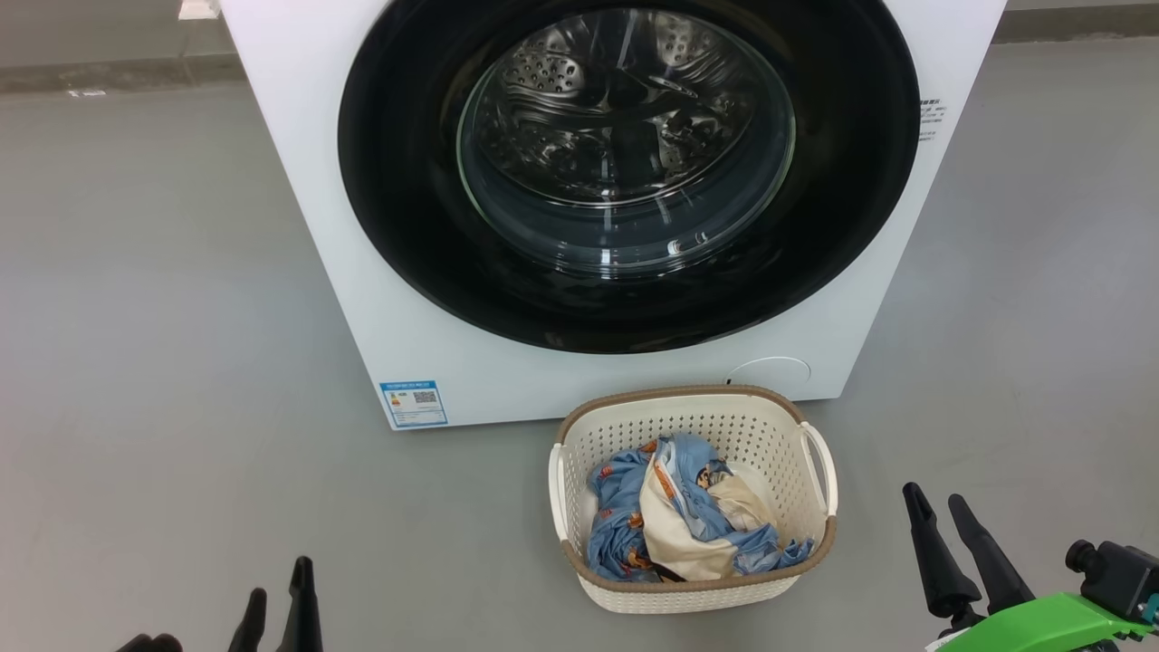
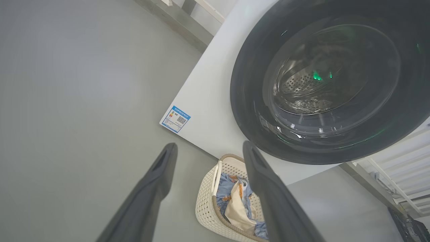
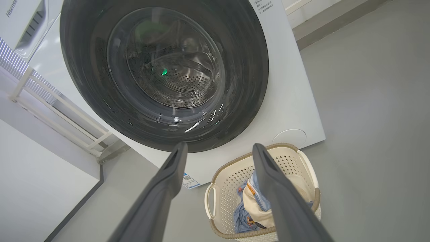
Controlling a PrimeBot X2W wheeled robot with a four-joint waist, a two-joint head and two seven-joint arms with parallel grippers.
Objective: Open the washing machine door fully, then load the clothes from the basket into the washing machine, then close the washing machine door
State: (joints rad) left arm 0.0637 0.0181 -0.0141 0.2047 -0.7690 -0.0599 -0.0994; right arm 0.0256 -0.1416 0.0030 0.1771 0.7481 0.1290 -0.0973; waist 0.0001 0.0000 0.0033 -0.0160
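**Head view.** The washing machine (image 1: 299,181) fills the upper centre of the frame and stands on the floor (image 1: 136,362). The door (image 1: 407,226) lies flush against its front, shut, and the drum shows through the glass. The basket (image 1: 675,392) stands at lower centre, just in front of the washing machine, with the clothes (image 1: 670,525) heaped inside. The left gripper (image 1: 280,580) is at the lower left and the right gripper (image 1: 933,495) at the lower right, both well apart from door and basket. Each pair of fingers stands wide and holds nothing.

The step in hand is judged to be the first, opening the door, and it is not yet begun. The next move calls for one gripper to reach the door's rim and pull outward. No handle can be made out, so the latch side cannot be told.

**Left wrist view.** The fingers rise wide and empty from the bottom edge, with the basket between them. The energy label (image 2: 175,119) sits at centre left. This view adds a white rail frame (image 2: 386,161) at lower right.

**Right wrist view.** The fingers are wide and empty. The service flap (image 3: 289,137) sits just above the basket. This view adds the washing machine's top corner with brand lettering (image 3: 11,8) at upper left.
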